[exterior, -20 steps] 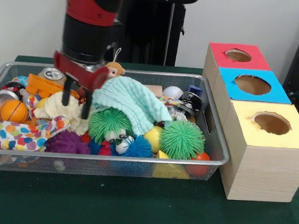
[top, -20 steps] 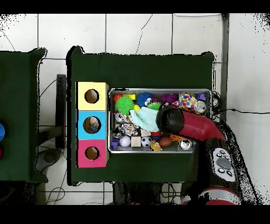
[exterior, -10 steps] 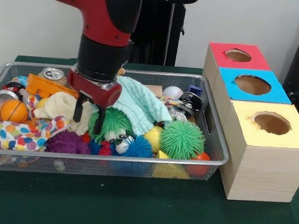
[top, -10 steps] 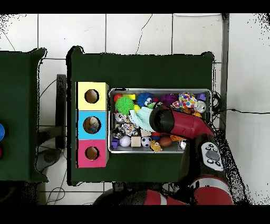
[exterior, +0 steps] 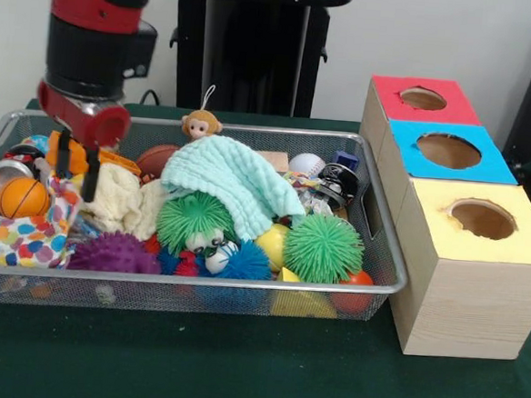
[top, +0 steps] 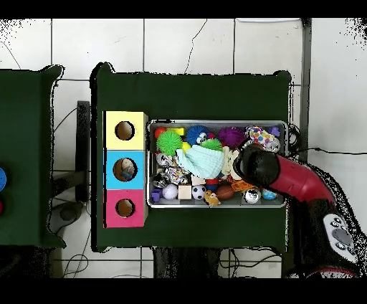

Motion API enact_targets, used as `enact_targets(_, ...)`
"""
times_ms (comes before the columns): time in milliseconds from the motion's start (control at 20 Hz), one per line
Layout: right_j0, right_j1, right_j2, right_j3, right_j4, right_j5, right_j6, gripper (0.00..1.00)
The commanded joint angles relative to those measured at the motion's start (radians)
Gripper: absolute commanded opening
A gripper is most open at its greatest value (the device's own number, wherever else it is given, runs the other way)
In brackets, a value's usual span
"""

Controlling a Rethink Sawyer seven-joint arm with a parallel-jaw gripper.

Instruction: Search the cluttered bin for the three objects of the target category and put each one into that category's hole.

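Clutter fills the wire mesh bin (exterior: 381,262) from wall to wall, and we note it sits on the green table (exterior: 235,370) just beside a row of three boxes: the red box (exterior: 418,100), the blue box (exterior: 446,152) and the yellow box (exterior: 482,223), each with a round hole in its top. In the front view the gripper (exterior: 75,169) hangs over the left end of the bin, its two dark fingers (exterior: 62,155) spread apart and holding nothing, their tips down among the spotted cloth (exterior: 26,237) and the cream cloth (exterior: 120,200). Close round it we record an orange basketball (exterior: 21,197), an orange toy (exterior: 113,159) and a purple spiky ball (exterior: 114,254). A mint towel (exterior: 235,183) lies draped across the middle of the heap, partly covering a green spiky ball (exterior: 191,219); a second green spiky ball (exterior: 323,247) rests toward the right, with a blue spiky ball (exterior: 243,263) and a yellow ball (exterior: 274,245) between them. A small monkey toy (exterior: 201,122) sits at the far rim, a brown football (exterior: 156,159) beside the towel, and a baseball (exterior: 306,164) further right. We cannot tell from these views which category is the target. In the overhead view the arm (top: 287,178) covers one end of the bin (top: 215,122).
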Motion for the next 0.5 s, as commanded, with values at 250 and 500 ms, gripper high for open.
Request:
enact_targets(250,-0.028,0.014,0.101,0.067,-0.006,-0.015,0.06,1.0)
enact_targets(500,0.001,0.097,0.075,0.032,-0.021,-0.12,0.104,1.0)
